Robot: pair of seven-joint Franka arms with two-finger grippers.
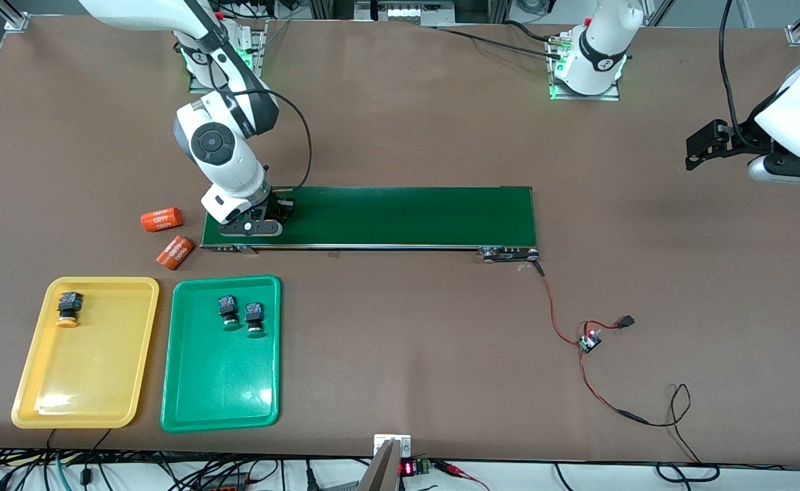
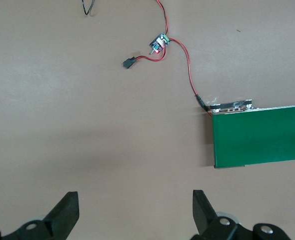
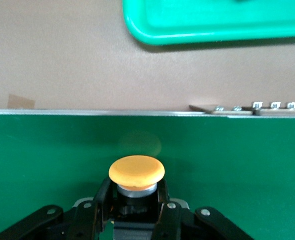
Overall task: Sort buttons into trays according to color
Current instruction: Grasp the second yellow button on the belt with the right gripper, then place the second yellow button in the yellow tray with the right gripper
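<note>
One yellow-orange button (image 3: 136, 172) — seemingly between right hand (image 3: 132, 210) fingers.

My right claw (image 3: 135, 200) sits on the belt (image 1: 400, 215) at its end toward the right arm's end of the bench (image 1: 400, 123), closed around the held button (image 3: 136, 172). Two cylinders (image 1: 161, 219) (image 1: 174, 251) lie just off that belt end. Nearer the front camera, two trays lie side by side. The outer tray (image 1: 86, 368), toward the right arm's end, holds a lone button (image 1: 67, 308). The inner tray (image 1: 219, 389) holds two buttons (image 1: 228, 311) (image 1: 254, 319) beside each other. My left claw (image 2: 135, 210) hangs spread over the bare bench toward the left arm's end.
</note>
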